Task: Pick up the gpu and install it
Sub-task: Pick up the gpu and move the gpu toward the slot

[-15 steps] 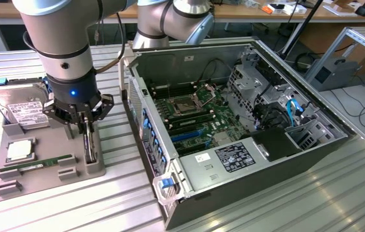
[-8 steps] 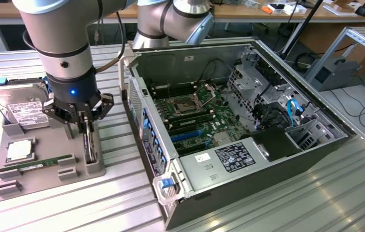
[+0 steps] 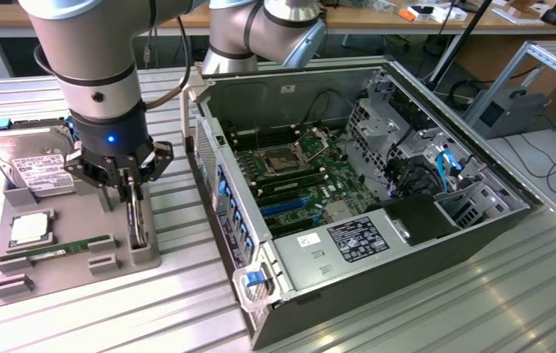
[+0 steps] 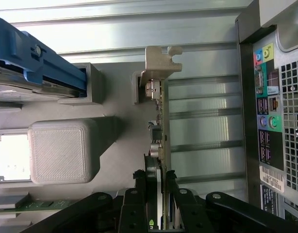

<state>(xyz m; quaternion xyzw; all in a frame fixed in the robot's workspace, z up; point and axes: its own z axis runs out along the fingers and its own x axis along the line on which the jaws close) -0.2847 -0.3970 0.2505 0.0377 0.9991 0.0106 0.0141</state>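
The gripper (image 4: 156, 191) has its fingers (image 4: 138, 194) pinching the gpu (image 4: 159, 126), one on each side of the thin card. The gpu stands on edge in the grey holder (image 3: 57, 283) on the table (image 3: 474, 309), beside the open computer case (image 3: 288, 278). It seems to be grasped but not lifted out, and the installing is not yet done.

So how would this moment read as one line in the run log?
hand: closed on gpu | gpu: upright in grey tray slot | case: open, gpu not yet installed
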